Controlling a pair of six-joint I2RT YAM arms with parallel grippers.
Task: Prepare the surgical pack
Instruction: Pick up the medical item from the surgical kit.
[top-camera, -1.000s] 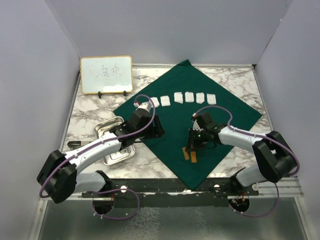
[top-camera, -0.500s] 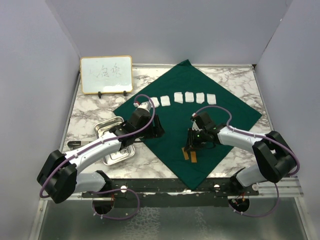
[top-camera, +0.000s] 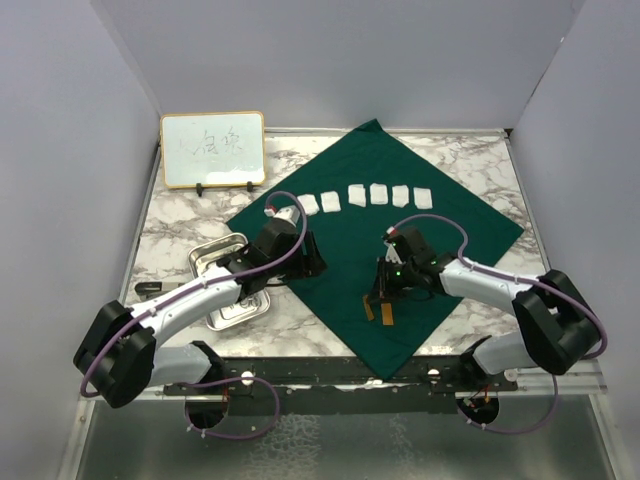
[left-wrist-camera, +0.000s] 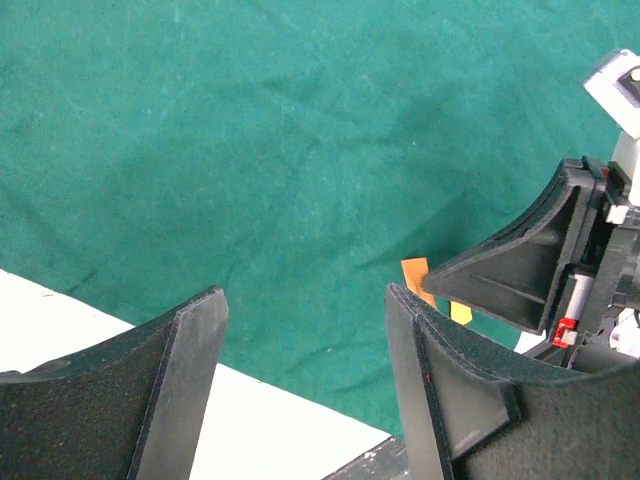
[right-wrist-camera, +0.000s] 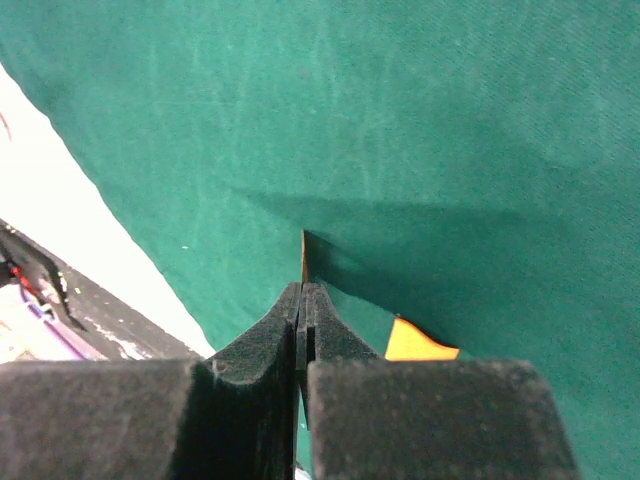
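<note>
Right fingers pinch a thin orange strip edge-on over the green drape spread on the tabletop, likely to place it, while left fingers hover open nearby

Open green cloth across the centre and right half of the drape leaves a gripper room to pass. Gauze squares line its far part (a tight row). The left gripper, jaws apart, blocks its left edge; the right gripper, pinching an orange strip, blocks its near-centre part. A tray sits just left of it.
</note>
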